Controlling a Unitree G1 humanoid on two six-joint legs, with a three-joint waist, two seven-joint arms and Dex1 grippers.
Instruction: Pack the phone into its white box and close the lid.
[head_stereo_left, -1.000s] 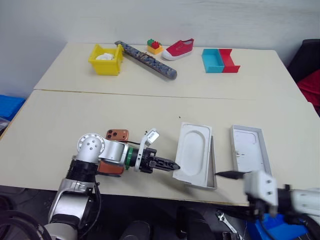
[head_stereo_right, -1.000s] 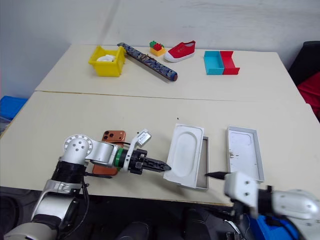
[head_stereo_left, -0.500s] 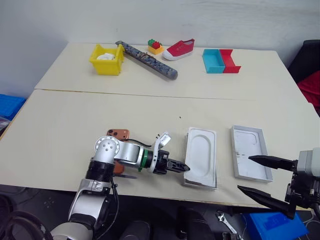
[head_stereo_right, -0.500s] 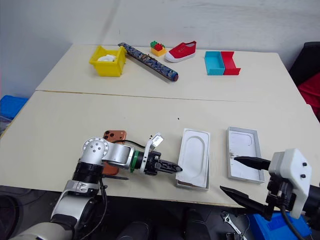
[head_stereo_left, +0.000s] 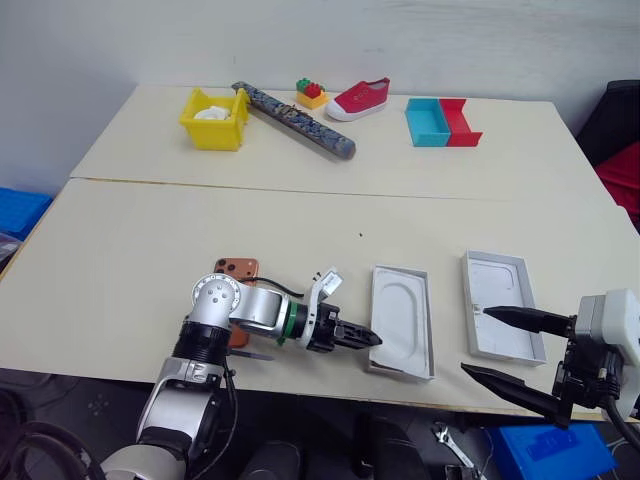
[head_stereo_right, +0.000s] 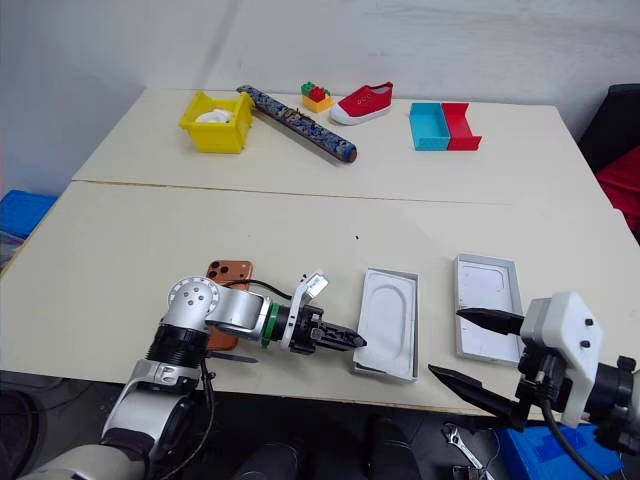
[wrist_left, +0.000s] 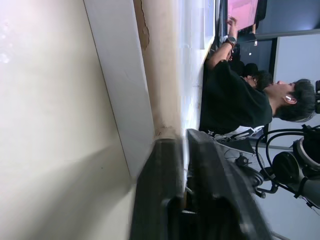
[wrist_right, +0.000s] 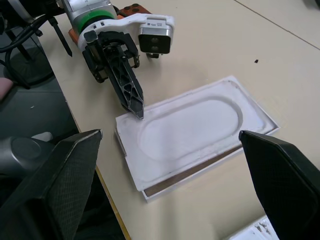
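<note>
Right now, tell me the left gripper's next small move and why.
Probably push the flat insert by its near corner down into the white box. The left gripper has its tips at that corner, the insert covers the box, and the phone lies on the table behind the left arm.

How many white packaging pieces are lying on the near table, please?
3: the white box at the near edge, the flat insert lying on top of it, and the lid to the right. Nothing else white seems hidden there.
</note>
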